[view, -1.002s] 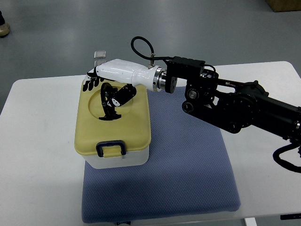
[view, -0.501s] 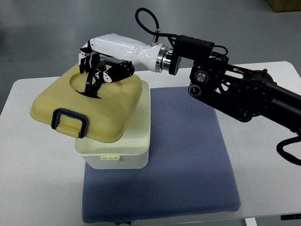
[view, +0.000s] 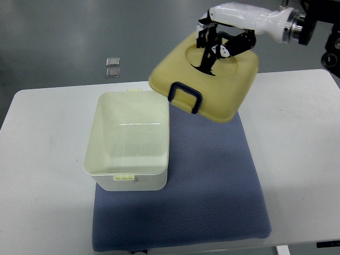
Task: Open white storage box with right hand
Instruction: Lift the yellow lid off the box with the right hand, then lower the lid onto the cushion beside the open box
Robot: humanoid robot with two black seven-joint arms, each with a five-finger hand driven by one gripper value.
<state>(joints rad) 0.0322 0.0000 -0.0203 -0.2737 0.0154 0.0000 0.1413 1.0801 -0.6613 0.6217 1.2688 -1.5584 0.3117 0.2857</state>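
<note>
The white storage box (view: 127,178) stands open on the left part of the blue mat (view: 212,180), and its inside looks empty. My right hand (view: 212,45) is shut on the yellow lid (view: 212,90), fingers hooked into the lid's round recess. It holds the lid tilted in the air, above and to the right of the box, with the dark blue handle (view: 186,98) hanging at its lower edge. The left arm does not show.
The white table (view: 42,159) carries the mat and box. Two small clear squares (view: 112,67) lie on the grey floor beyond the table's far edge. My right arm's black links (view: 332,37) leave the picture at the top right.
My right hand has lifted the lid off the box and carried it up and to the right. The box now stands uncovered. The arm has drawn back toward the top right.
</note>
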